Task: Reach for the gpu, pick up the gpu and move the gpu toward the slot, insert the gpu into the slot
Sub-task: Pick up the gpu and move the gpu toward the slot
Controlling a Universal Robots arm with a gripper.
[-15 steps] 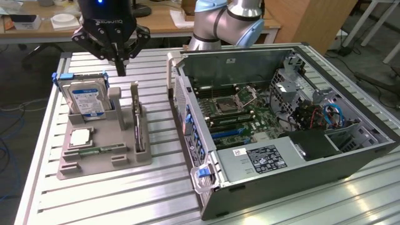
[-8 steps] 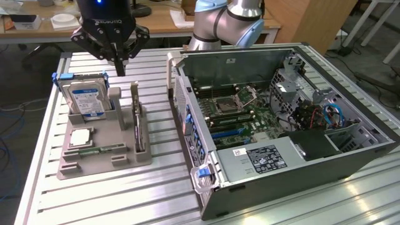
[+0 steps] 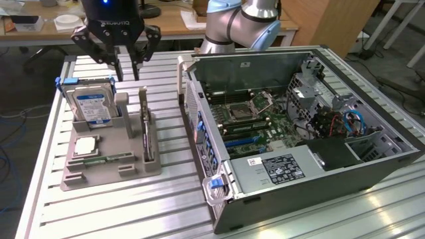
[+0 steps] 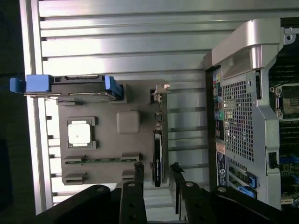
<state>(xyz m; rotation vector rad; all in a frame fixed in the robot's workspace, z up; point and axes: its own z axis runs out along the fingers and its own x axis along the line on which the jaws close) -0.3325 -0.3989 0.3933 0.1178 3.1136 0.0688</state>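
Note:
The gpu (image 3: pixel 145 127) is a thin dark card standing on edge in the grey holder (image 3: pixel 113 175), its metal bracket at the far end. In the wrist view the gpu (image 4: pixel 157 158) shows edge-on, with its silvery bracket (image 4: pixel 161 88) beyond it. My gripper (image 3: pixel 128 74) hangs high above the gpu and apart from it. Its fingers are open, holding nothing. Seen from the wrist, my gripper (image 4: pixel 157 167) straddles the card's line from above, one finger (image 4: pixel 138 173) on each side. The slot (image 3: pixel 242 142) lies on the motherboard inside the open computer case (image 3: pixel 371 164).
A blue-labelled hard drive (image 3: pixel 93 104) stands in the holder beside the gpu. A square processor (image 3: pixel 86 146) and a green memory stick (image 3: pixel 106 160) lie in front of it. The case's rear wall (image 4: pixel 243 116) rises close to the holder. A slatted aluminium table (image 3: pixel 133 209) carries everything.

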